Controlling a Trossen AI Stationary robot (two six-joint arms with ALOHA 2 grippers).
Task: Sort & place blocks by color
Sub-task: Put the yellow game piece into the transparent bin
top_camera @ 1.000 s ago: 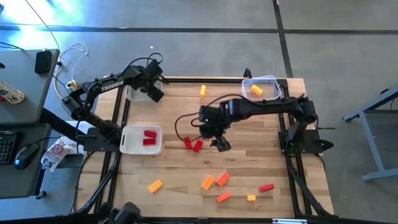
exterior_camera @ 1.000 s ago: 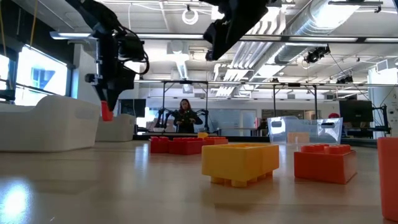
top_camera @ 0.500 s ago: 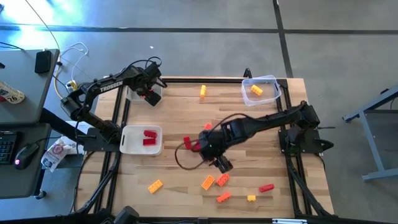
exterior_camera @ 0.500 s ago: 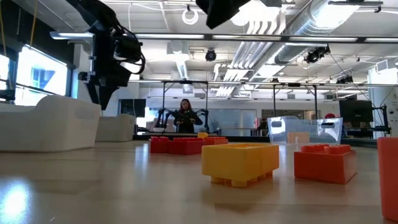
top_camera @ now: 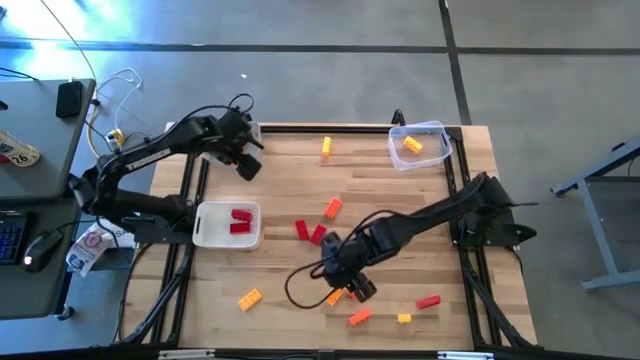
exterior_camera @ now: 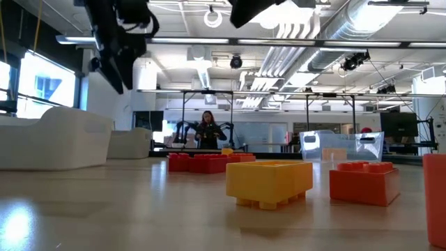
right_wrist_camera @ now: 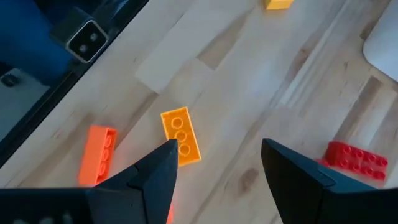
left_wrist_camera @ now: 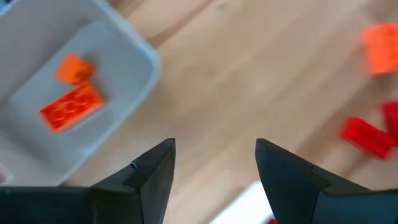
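Blocks (top_camera: 333, 208): light, rigid, smooth plastic; grip across flat long sides. Right hand (top_camera: 349, 287) wide, empty, over orange ones; left hand (top_camera: 243, 160) wide, empty.

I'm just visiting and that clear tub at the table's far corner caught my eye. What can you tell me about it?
The tub is a small box of clear plastic with rounded corners and no lid on it. It sits upright and flat on the wooden table, in the far corner on the right arm's side, its rim close to the dark frame along the edge. One yellow brick lies inside. No gripper touches it. From table height it shows as a see-through box in the background.
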